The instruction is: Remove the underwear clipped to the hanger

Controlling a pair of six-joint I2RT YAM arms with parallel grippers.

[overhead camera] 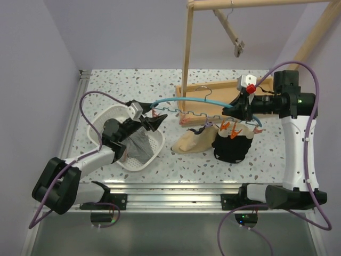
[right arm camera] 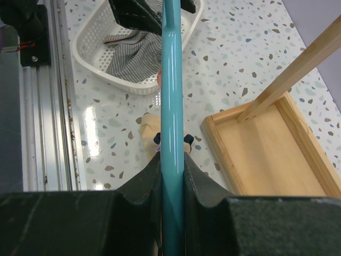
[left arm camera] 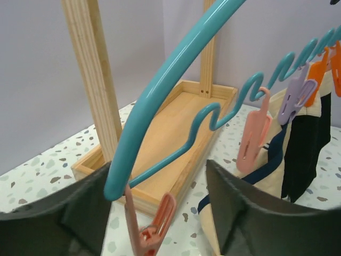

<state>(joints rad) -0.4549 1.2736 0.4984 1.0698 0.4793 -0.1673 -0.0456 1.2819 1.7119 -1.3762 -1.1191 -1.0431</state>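
A teal hanger (overhead camera: 205,104) hangs level above the table. My right gripper (overhead camera: 238,113) is shut on its right part; the right wrist view shows the bar (right arm camera: 172,106) pinched between the jaws (right arm camera: 172,160). My left gripper (overhead camera: 158,118) is open around the hanger's left tip (left arm camera: 122,176), with an empty pink clip (left arm camera: 152,229) between its fingers. The beige pair (overhead camera: 194,141) hangs from a purple clip (overhead camera: 209,124), and the black pair (overhead camera: 233,148) from orange clips (overhead camera: 229,128). The grey striped pair (overhead camera: 139,149) lies in the white basket (overhead camera: 109,114).
A wooden stand with a tray base (overhead camera: 218,96) and an upright post (overhead camera: 186,53) sits behind the hanger. A second pink clip (left arm camera: 254,133) hangs from the hanger. A metal rail (overhead camera: 170,186) runs along the table's near edge.
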